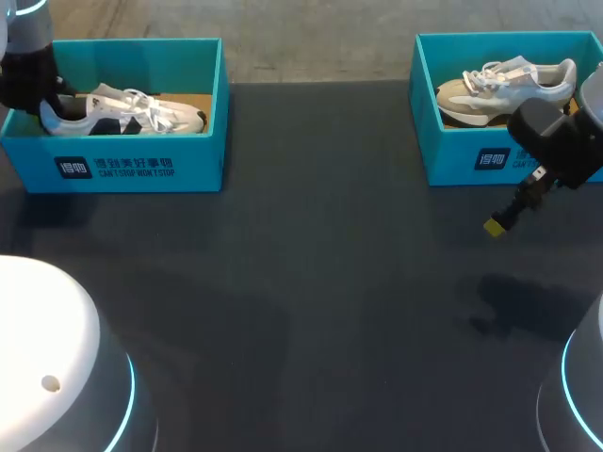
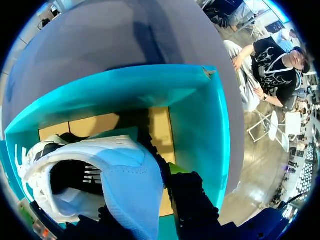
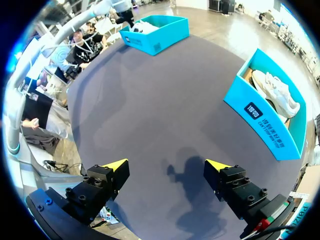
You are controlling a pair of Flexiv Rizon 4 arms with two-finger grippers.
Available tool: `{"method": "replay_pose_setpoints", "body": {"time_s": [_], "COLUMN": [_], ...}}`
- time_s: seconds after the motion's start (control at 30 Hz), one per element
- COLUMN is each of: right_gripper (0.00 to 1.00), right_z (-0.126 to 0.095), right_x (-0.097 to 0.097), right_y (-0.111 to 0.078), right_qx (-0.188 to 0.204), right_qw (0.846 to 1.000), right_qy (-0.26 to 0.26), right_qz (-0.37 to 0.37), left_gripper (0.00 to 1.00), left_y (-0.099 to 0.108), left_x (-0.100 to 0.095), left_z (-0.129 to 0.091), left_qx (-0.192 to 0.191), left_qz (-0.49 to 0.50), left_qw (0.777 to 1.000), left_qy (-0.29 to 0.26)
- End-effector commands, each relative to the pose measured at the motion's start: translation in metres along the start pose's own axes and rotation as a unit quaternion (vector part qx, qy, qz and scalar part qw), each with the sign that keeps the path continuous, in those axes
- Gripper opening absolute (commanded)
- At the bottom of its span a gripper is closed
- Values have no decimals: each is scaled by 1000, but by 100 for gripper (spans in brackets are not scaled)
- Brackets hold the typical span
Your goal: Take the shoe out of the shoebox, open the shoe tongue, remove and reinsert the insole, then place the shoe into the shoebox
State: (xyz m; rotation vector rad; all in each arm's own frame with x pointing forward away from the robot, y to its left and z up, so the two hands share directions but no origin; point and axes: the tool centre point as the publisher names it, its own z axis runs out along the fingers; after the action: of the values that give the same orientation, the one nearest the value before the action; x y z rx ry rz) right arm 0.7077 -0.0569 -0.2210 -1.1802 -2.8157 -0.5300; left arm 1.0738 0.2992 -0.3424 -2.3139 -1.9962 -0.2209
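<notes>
Desk [image 1: 311, 282]: dark, flat, dull, a little rough like cloth.
Left box [image 1: 141, 169]: blue-green card, straight walls, open top, brown card floor inside; at the far left of the desk.
In the Left box: white shoe [image 1: 132, 111], soft and smooth, with dark patches and white laces; heel under the left arm, toe toward the middle of the desk.
Right box [image 1: 452, 160]: same blue-green card, same shape, open top; at the far right of the desk.
In the Right box: tan shoe [image 1: 504, 85], tan and grey, with white laces.
Left tool [image 2: 142, 197]: down in the Left box, right at the heel of the white shoe; cannot tell if closed on it.
Right tool [image 3: 167, 164]: wide open, holding nothing, up over bare desk near the Right box.
</notes>
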Motion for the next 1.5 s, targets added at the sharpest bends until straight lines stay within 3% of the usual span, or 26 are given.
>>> {"method": "replay_pose_setpoints", "body": {"time_s": [0.03,0.63,1.5], "right_gripper": [100,100,100], "right_z": [1,1,1], "right_x": [0,0,0], "right_y": [1,1,1], "right_qx": [2,2,2], "right_qw": [1000,1000,1000], "right_qy": [-1,-1,-1], "right_qz": [1,1,1], "left_gripper": [0,0,0], "left_y": [-4,-20,-18], "left_x": [-1,-5,-2], "left_z": [-3,10,42], "left_qx": [-4,7,33], "left_qz": [0,9,6], "left_qw": [1000,1000,999], "left_qy": [-2,1,10]}}
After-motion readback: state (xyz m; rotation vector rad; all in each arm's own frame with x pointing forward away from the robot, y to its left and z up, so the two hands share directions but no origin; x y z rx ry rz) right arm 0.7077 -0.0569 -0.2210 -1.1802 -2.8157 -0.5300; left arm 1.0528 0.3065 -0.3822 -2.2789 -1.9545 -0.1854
